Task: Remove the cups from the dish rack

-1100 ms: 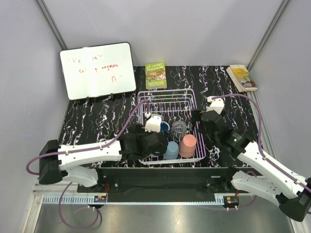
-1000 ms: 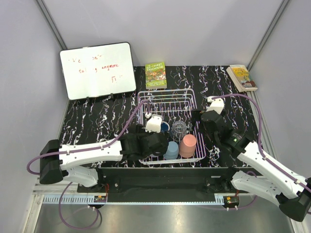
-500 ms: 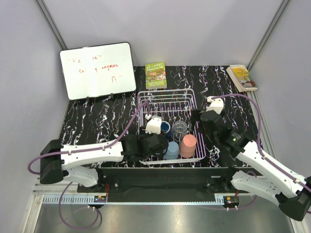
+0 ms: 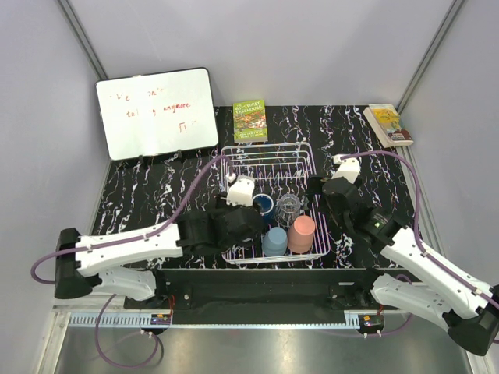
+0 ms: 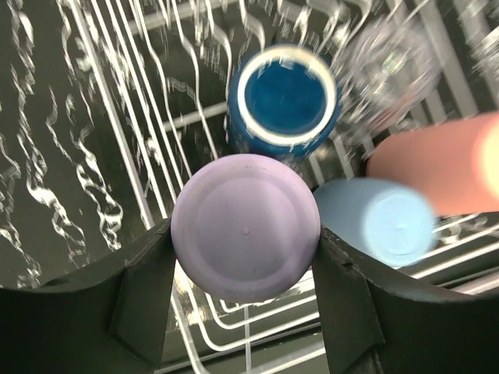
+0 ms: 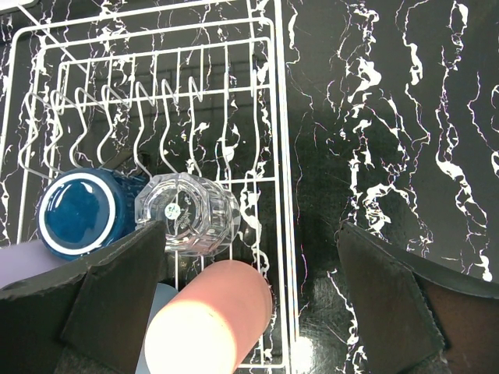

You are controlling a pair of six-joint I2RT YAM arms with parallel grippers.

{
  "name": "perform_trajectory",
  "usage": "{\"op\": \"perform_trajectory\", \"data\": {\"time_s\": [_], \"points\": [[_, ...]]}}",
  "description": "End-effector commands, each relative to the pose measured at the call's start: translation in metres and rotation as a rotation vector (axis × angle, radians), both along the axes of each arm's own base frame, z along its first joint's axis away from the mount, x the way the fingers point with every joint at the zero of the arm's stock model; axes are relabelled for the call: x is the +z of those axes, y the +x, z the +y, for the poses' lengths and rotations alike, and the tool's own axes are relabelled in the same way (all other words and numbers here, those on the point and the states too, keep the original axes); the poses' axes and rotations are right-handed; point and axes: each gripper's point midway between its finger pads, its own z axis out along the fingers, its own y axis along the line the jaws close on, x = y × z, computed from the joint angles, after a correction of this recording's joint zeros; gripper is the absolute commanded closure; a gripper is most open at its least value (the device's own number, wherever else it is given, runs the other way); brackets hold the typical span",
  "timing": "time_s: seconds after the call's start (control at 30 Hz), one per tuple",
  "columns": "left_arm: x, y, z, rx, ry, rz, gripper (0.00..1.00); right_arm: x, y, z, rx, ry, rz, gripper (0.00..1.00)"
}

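Marbled table [image 4: 156,195], dish rack [image 4: 269,156]; whiteboard [image 4: 156,113] reads "anymore".

Robotics lab test cell, not home kitchen. Plain grey panel walls [image 4: 312,47] on three sides, joined by bare aluminium struts [image 4: 82,35]. Left arm [image 4: 125,245] and right arm [image 4: 425,261], white-and-black robot arms, bolted at near edge of table [image 4: 156,187]; black top with white marble print. Purple cables [image 4: 199,183] loop from arms. Slotted metal rail [image 4: 234,319] along near edge. Few household items: white wire dish rack [image 4: 269,152] at centre holding cups [image 4: 302,232], whiteboard [image 4: 156,113] with red handwriting propped far left, green book [image 4: 250,121] far centre, second book [image 4: 387,125] in far right corner.
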Motion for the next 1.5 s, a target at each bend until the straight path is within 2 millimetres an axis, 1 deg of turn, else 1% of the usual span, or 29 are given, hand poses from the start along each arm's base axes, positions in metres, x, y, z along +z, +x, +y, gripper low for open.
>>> {"op": "perform_trajectory", "data": {"time_s": [0.0,0.17,0.2,0.27,0.3,0.37,0.4,0.43,0.47,0.5,0.53,0.57,0.63,0.67,0.73,0.77,0.83,0.87,0.93,1.1,1.13,1.17,1.2,1.23,1.27,1.3,1.33,1.37,1.47], "points": [[0.071,0.011,0.005,0.012,-0.109,-0.126,1.0,0.01,0.0,0.003,0.0,0.047,-0.023,0.0],[0.104,0.009,0.009,-0.004,-0.207,-0.165,1.0,0.016,-0.002,0.007,0.013,0.077,-0.028,0.0],[0.118,0.009,0.011,-0.016,-0.254,-0.196,1.0,0.017,-0.002,0.008,0.016,0.087,-0.029,0.0],[0.119,0.01,0.014,-0.031,-0.279,-0.234,1.0,0.019,-0.002,0.01,0.021,0.102,-0.031,0.0],[0.138,0.012,0.017,-0.034,-0.362,-0.282,1.0,0.021,-0.003,0.013,0.034,0.116,-0.033,0.0],[0.137,0.01,0.016,-0.077,-0.411,-0.297,1.0,0.026,-0.004,0.016,0.045,0.143,-0.039,0.0],[0.154,0.01,0.017,-0.098,-0.495,-0.322,1.0,0.031,-0.005,0.02,0.062,0.169,-0.05,0.0],[0.159,0.01,0.018,-0.112,-0.532,-0.331,1.0,0.034,-0.005,0.022,0.071,0.186,-0.057,0.0],[0.152,0.011,0.018,-0.124,-0.542,-0.327,1.0,0.038,-0.006,0.025,0.082,0.202,-0.064,0.0],[0.165,0.017,0.025,-0.105,-0.616,-0.358,1.0,0.047,-0.006,0.029,0.101,0.236,-0.084,0.0],[0.157,0.014,0.019,-0.153,-0.641,-0.337,1.0,0.052,-0.007,0.032,0.113,0.256,-0.093,0.0],[0.173,0.019,0.026,-0.137,-0.721,-0.373,1.0,0.061,-0.008,0.038,0.141,0.292,-0.111,0.0],[0.167,0.016,0.02,-0.191,-0.772,-0.357,1.0,0.072,-0.011,0.044,0.17,0.348,-0.132,0.0],[0.179,0.021,0.024,-0.183,-0.834,-0.386,1.0,0.086,-0.014,0.052,0.213,0.404,-0.164,0.02],[0.173,0.016,0.016,-0.248,-0.883,-0.362,1.0,0.093,-0.019,0.058,0.243,0.469,-0.179,0.06],[0.183,0.021,0.018,-0.247,-0.946,-0.382,1.0,0.106,-0.023,0.064,0.278,0.519,-0.206,0.08],[0.178,0.016,0.009,-0.32,-0.99,-0.349,1.0,0.111,-0.028,0.07,0.312,0.571,-0.213,0.13],[0.185,0.021,0.01,-0.317,-1.036,-0.362,1.0,0.119,-0.032,0.075,0.346,0.607,-0.228,0.14],[0.183,0.013,0.0,-0.41,-1.071,-0.326,1.0,0.123,-0.036,0.079,0.372,0.641,-0.229,0.14],[0.189,0.015,-0.012,-0.521,-1.163,-0.29,1.0,0.132,-0.044,0.084,0.421,0.703,-0.248,0.14],[0.183,0.018,-0.015,-0.525,-1.168,-0.271,1.0,0.133,-0.045,0.084,0.423,0.71,-0.252,0.14],[0.192,0.02,-0.011,-0.539,-1.204,-0.298,1.0,0.132,-0.046,0.084,0.427,0.715,-0.252,0.14],[0.186,0.02,-0.012,-0.556,-1.209,-0.283,1.0,0.133,-0.047,0.084,0.429,0.719,-0.256,0.14],[0.18,0.033,-0.008,-0.524,-1.213,-0.285,1.0,0.134,-0.047,0.084,0.43,0.723,-0.261,0.14],[0.188,0.034,-0.003,-0.533,-1.271,-0.303,1.0,0.133,-0.047,0.083,0.431,0.726,-0.263,0.14],[0.177,0.034,-0.003,-0.543,-1.289,-0.269,1.0,0.132,-0.046,0.083,0.428,0.724,-0.265,0.14],[0.167,0.046,-0.001,-0.524,-1.308,-0.247,1.0,0.133,-0.046,0.083,0.425,0.725,-0.267,0.14],[0.182,0.039,0.002,-0.574,-1.385,-0.264,1.0,0.133,-0.046,0.084,0.431,0.722,-0.263,0.14],[0.177,0.035,-0.005,-0.641,-1.44,-0.209,1.0,0.136,-0.044,0.088,0.443,0.715,-0.264,0.14]]}}
